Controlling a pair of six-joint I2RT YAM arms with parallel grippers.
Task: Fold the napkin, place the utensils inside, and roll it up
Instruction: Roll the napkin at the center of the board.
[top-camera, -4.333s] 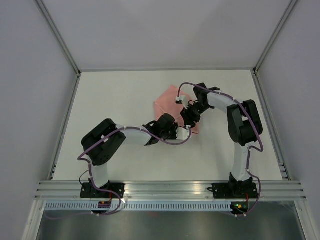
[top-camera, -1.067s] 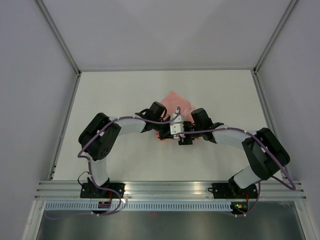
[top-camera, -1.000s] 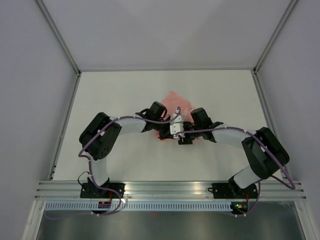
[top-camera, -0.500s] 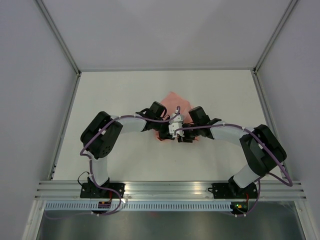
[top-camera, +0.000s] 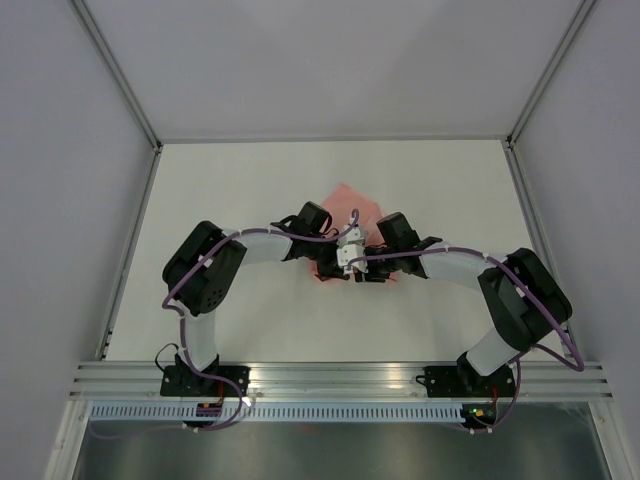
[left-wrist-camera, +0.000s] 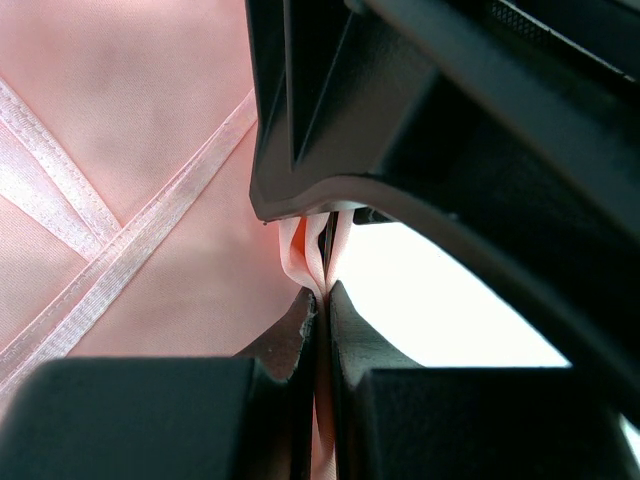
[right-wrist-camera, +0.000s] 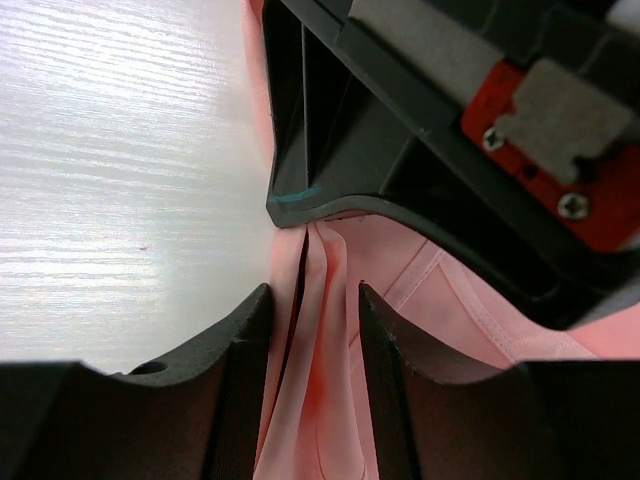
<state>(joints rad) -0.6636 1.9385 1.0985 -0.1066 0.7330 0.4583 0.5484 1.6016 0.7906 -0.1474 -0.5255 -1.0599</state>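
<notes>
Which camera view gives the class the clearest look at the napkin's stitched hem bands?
The left wrist view: two hem bands cross on the napkin in close-up, beside the left tool, shut on a fold. The right wrist view catches only a short stretch of hem; the top view shows just a small pink patch between the arms.

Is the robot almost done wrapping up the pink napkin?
Not yet. Done: the napkin looks folded, its hems crossing in the left wrist view. In hand: the left gripper pinches a ridge of cloth; the right gripper stands open around a ridge too. Left: no tidy roll yet, and I cannot see the utensils, so I cannot tell if they are inside.
</notes>
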